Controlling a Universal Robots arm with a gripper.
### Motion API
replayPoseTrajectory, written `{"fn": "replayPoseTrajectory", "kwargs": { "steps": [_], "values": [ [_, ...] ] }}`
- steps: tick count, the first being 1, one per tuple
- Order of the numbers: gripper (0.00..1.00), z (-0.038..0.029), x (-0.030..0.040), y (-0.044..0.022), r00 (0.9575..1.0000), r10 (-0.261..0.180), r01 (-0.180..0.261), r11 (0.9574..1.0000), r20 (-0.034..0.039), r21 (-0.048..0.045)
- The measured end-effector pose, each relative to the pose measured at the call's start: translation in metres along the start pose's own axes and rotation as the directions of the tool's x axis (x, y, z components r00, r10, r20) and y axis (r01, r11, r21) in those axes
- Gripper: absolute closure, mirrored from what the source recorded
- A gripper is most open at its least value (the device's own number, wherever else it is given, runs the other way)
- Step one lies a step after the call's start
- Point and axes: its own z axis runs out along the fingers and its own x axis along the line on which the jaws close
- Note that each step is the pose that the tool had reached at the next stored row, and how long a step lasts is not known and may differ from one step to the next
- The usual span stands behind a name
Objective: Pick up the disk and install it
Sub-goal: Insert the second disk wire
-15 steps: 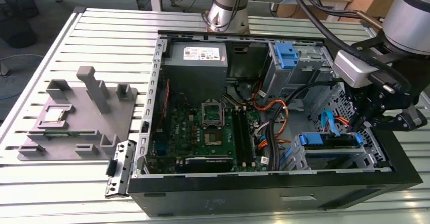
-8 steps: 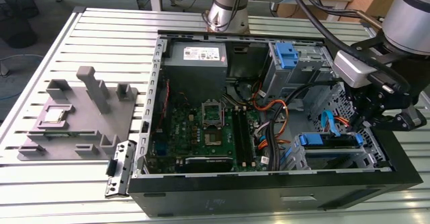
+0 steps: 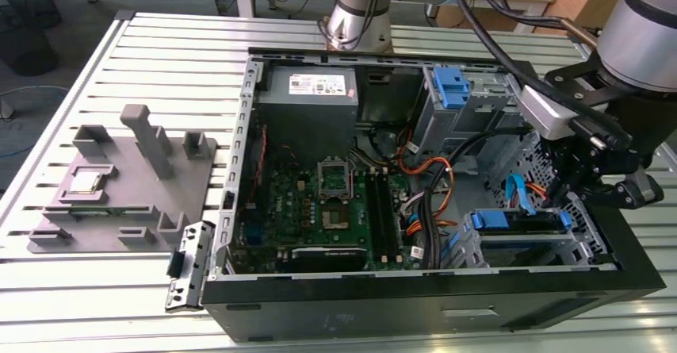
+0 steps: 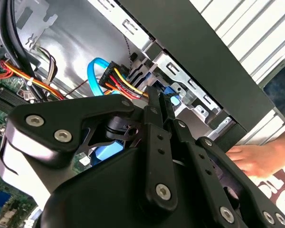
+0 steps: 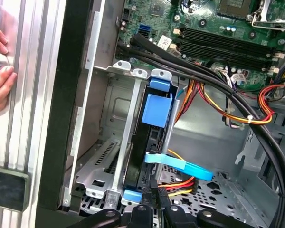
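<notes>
Down at the drive bay near the front corner of the open computer case (image 3: 423, 321), my claw (image 5: 149, 202) hangs right over the disk (image 5: 149, 142). The disk sits on edge in the metal cage (image 5: 114, 161), its blue frame showing at both ends and a blue tab across its upper part. In the exterior view I see the same disk (image 3: 515, 220) as a blue-edged block low in the case, on that view's right side, with my claw (image 3: 592, 180) just above and beside it.

My two fingers are drawn together to a narrow gap, their tips at the cabled end of the disk, close by the red, yellow and black power plug (image 5: 178, 187) and the flat blue data cable (image 5: 180, 166). They most likely hold something; whether the tips touch the disk's edge or the plug I cannot tell.

By my judgement, the work is far along: the disk is off the table and lodged in its cage, so the pick-up is behind me. What may be left is the final seating, and I cannot see whether the disk is pushed fully home or its plugs are firmly in.

A person's hand (image 5: 0, 71) rests on the slatted table (image 3: 158, 59) just outside the case wall.
</notes>
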Motion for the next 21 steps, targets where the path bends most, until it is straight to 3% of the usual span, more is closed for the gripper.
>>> {"fn": "replayPoseTrajectory", "kwargs": {
  "steps": [4, 10, 14, 21],
  "values": [
    [0.84, 0.0001, 0.0001, 0.0008, 1.0, 0.004, -0.004, 1.0, -0.001, 0.0017],
    [0.84, 0.0025, -0.0005, 0.0041, 0.9997, 0.024, -0.024, 0.9995, -0.0094, 0.019],
    [0.84, 0.0025, -0.0004, 0.0046, 0.9995, 0.028, -0.028, 0.9994, -0.0108, 0.0202],
    [0.84, 0.0035, -0.0011, 0.0096, 0.9989, 0.044, -0.044, 0.9985, -0.0158, 0.0314]
  ]
}}
